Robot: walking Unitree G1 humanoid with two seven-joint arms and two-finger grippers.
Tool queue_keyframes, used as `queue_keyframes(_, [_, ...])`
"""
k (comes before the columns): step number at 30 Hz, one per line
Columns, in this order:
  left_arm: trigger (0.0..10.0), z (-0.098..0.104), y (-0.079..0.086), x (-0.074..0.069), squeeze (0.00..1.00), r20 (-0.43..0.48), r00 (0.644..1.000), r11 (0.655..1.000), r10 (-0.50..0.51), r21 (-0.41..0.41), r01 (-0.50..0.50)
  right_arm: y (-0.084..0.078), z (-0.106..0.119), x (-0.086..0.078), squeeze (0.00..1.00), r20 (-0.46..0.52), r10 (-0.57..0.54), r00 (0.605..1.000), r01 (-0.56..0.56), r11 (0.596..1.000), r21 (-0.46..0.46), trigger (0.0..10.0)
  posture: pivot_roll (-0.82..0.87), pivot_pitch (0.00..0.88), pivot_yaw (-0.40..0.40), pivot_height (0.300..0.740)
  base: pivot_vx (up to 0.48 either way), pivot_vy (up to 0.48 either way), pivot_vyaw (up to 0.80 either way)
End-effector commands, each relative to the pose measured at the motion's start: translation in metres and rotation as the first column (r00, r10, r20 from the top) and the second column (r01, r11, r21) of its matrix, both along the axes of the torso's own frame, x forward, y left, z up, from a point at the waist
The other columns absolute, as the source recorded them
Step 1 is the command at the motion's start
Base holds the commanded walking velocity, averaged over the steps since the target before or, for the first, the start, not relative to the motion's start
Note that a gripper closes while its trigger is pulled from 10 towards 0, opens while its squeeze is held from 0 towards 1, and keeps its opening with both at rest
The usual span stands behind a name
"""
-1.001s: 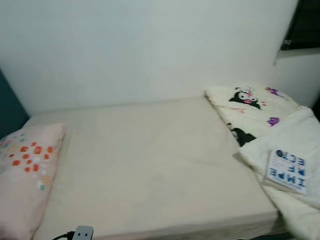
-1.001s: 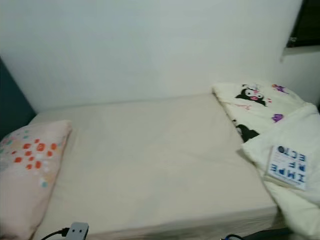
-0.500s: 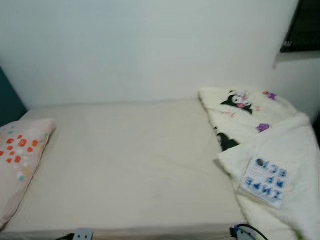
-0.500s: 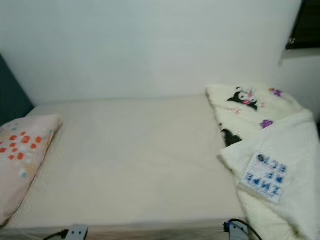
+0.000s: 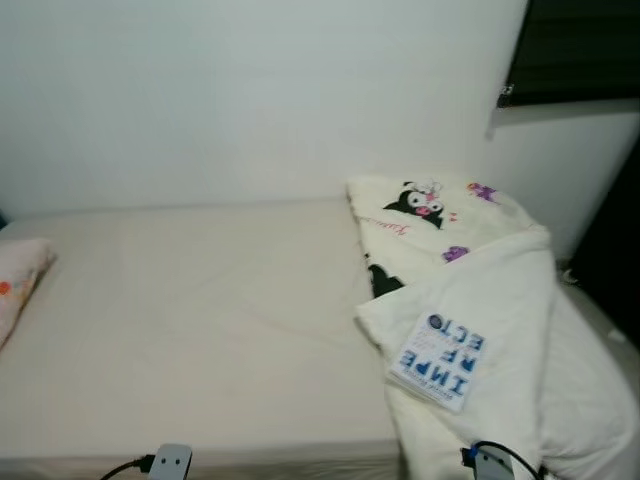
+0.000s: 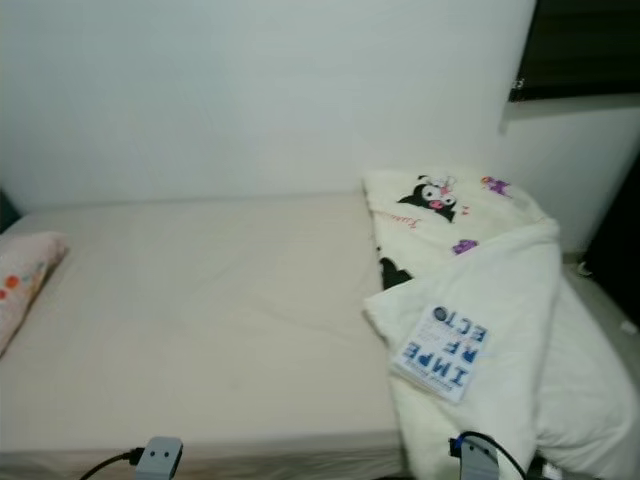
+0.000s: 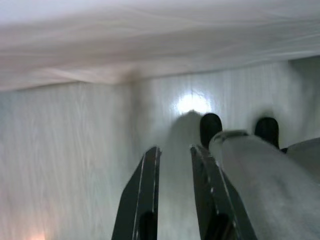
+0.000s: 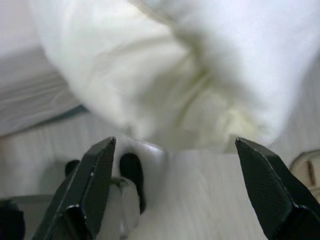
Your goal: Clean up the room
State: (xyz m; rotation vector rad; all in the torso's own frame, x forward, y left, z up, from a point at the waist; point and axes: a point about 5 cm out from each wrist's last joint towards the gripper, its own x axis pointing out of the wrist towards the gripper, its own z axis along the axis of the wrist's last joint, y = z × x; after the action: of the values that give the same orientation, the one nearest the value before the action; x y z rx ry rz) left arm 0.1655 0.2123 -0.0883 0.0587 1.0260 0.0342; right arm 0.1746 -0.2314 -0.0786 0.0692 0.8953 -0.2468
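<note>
I'm looking at a bed (image 5: pixel 200 320) with a quilt (image 5: pixel 480 300) bunched at its right end, a book (image 5: pixel 438 362) lying on top and a pillow (image 5: pixel 18 285) sitting at the left edge. My left gripper (image 7: pixel 175 200) is hanging over the floor (image 7: pixel 65 165), fingers nearly together. My right gripper (image 8: pixel 180 190) is hovering beside the quilt's overhang, fingers wide apart

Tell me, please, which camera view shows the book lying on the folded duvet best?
The left eye view: the book lies whole on the duvet, title legible. The right eye view shows it similarly.
</note>
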Motion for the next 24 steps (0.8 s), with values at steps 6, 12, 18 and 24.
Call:
queue_keyframes(6, [10.0,0.006,-0.009,0.015,0.0,0.053,0.999,0.998,0.008,-0.07,-0.004,-0.001,0.007,0.012,0.0,0.064,-0.019,0.998,0.019,1.0,-0.001,10.0,0.0,0.0,0.017,0.74,0.0,-0.45,0.0])
queue_keyframes(12, [10.0,0.013,-0.017,0.03,0.0,0.116,0.993,0.99,0.023,-0.14,-0.007,-0.003,0.017,0.028,0.0,0.135,-0.025,0.991,0.024,1.0,0.008,10.0,-0.01,0.0,0.016,0.74,0.0,-0.05,0.0])
queue_keyframes(18, [10.0,0.024,-0.02,0.05,0.0,0.195,0.98,0.982,0.041,-0.189,-0.003,-0.005,0.027,0.043,0.0,0.194,-0.011,0.981,0.01,1.0,0.006,10.0,-0.01,0.0,0.012,0.74,0.0,0.0,0.0])
queue_keyframes(24, [10.0,0.03,-0.021,0.059,0.0,0.225,0.974,0.982,0.033,-0.191,0.011,-0.004,0.031,0.049,0.0,0.212,-0.005,0.977,0.004,1.0,0.004,10.0,-0.02,0.0,0.013,0.74,0.0,-0.16,0.0])
